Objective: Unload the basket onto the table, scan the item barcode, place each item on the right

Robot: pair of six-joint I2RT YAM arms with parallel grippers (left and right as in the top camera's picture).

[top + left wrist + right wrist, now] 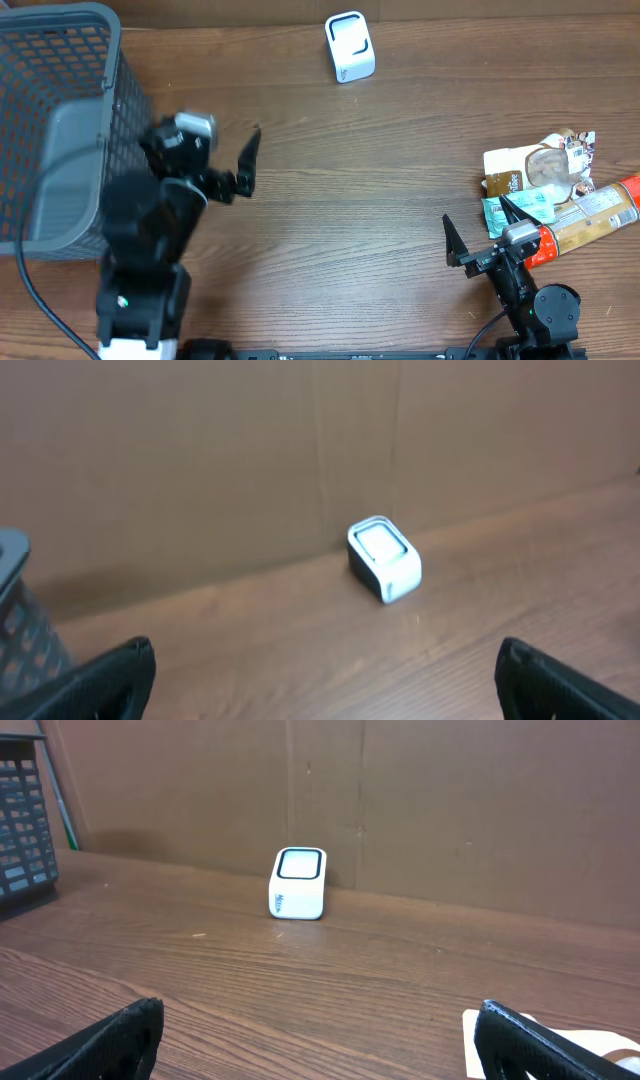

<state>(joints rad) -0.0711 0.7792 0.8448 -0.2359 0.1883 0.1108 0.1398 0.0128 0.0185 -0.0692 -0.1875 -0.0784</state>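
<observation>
Left gripper: my jaws stand wide apart with nothing between them. Only the two dark fingertips show, at the bottom corners of my wrist view, over bare table.
Right gripper: jaws wide apart here too and holding nothing, low over the near right of the table.
Items: a small pile just beside my right gripper, on its right. My fingers are not on any of it.
Packet: teal, the piece closest to my right fingers.
Bottle: lying on its side, one red-orange end near my right wrist, the body running out toward the table's right edge.
Pouch: tan and white, lying flat on the far side of the pile.
Barcode: I cannot tell where it sits on any of them.
Basket: dark grey mesh at the far left, just beside my left arm.
Scanner: a small white box with a dark-rimmed window, at the far edge of the table, well apart from both grippers and from the items.
Wall: brown board just behind the scanner.
</observation>
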